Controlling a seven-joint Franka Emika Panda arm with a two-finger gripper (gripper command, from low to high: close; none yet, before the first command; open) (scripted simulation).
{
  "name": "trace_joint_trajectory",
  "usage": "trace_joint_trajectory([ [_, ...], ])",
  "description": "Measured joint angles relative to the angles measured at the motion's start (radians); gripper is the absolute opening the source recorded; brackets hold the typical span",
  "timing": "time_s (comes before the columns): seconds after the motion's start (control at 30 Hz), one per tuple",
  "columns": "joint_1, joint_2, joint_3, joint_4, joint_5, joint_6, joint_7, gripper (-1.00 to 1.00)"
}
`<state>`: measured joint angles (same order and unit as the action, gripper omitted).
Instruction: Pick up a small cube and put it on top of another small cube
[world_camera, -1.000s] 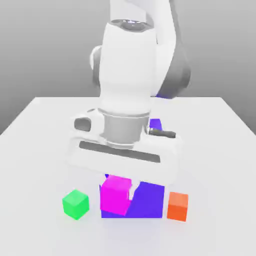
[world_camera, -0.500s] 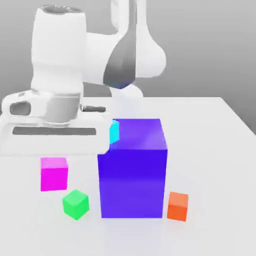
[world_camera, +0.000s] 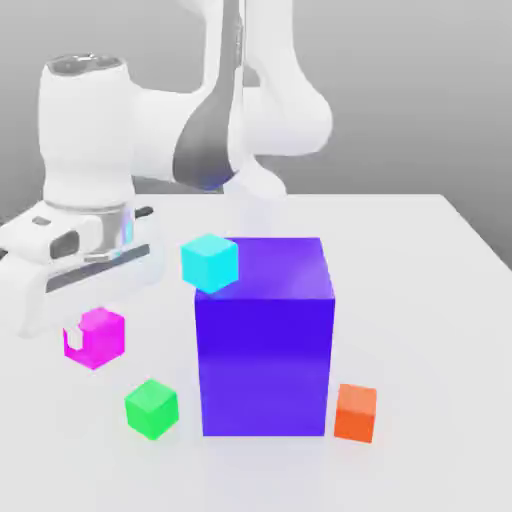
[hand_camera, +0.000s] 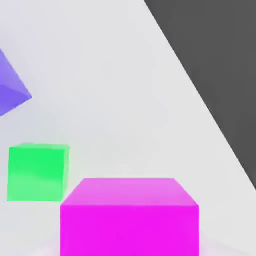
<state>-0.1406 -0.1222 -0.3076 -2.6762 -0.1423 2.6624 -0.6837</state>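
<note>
The gripper (world_camera: 82, 335) has its jaws clamped on the small magenta cube (world_camera: 98, 337), carrying it above the white table (world_camera: 420, 290) toward the exterior view's left, up beyond the green cube (world_camera: 151, 408), well apart from the big blue-purple block (world_camera: 265, 340).

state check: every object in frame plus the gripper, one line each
gripper: shut on the magenta cube, above the table
magenta cube: held, lifted, tilted
cyan cube: loose, beside the blue block's upper edge; support unclear
blue block: upright on the table
green cube: resting on the table, free
orange cube: resting on the table, free
</note>
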Motion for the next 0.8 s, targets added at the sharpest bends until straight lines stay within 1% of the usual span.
trace_joint_trajectory([
  [0.13, 0.02, -0.002, -0.028, -0.055, 0.023, 0.013, -0.209, -1.0],
  [0.17, 0.038, -0.001, -0.019, -0.084, 0.041, 0.01, -0.237, -1.0],
  [0.23, 0.054, 0.015, -0.014, -0.103, 0.066, 0.024, -0.267, -1.0],
  [0.57, 0.083, 0.154, -0.007, -0.103, 0.198, 0.155, -0.363, -1.0],
  [0.73, 0.07, 0.238, 0.026, -0.099, 0.279, 0.222, -0.422, -1.0],
  [0.77, 0.067, 0.248, 0.032, -0.098, 0.288, 0.231, -0.429, 1.0],
  [0.8, 0.067, 0.248, 0.032, -0.098, 0.288, 0.23, -0.429, 1.0],
])
